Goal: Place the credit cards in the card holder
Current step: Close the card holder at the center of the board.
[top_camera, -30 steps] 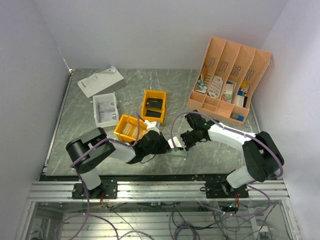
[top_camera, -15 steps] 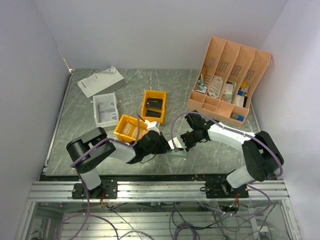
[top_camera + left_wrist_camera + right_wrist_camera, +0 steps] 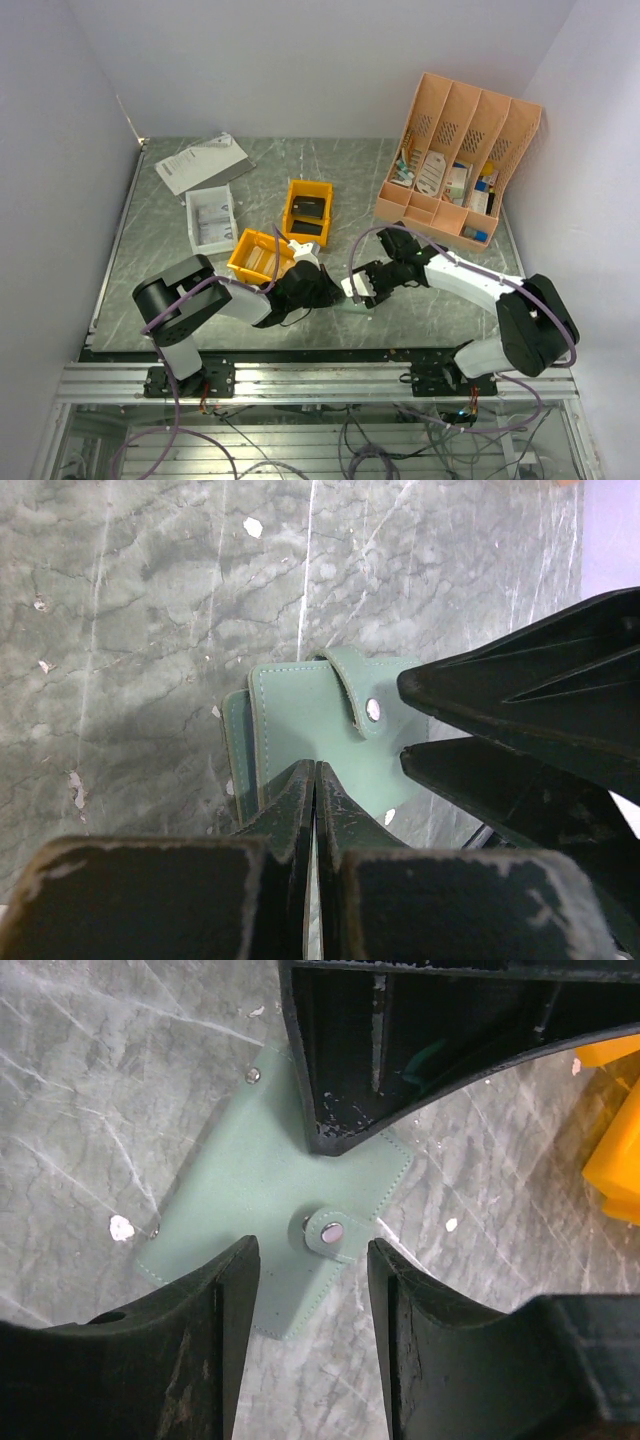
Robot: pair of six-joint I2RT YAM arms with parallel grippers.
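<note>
card holder (image 3: 250,1190) lies on the table (image 3: 360,180) between left claw (image 3: 313,770) and right claw (image 3: 312,1250).

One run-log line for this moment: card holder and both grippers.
card holder: closed, flat on table, snap strap fastened | left gripper: shut, tips on holder | right gripper: open over strap

Card holder (image 3: 305,715) — its near edge hidden beneath the left gripper (image 3: 314,770)

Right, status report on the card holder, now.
Left gripper shut at card holder edge. Right gripper open, straddling snap tab. Holder closed, flat on table. Tab looks fastened, blocking the pockets.
</note>
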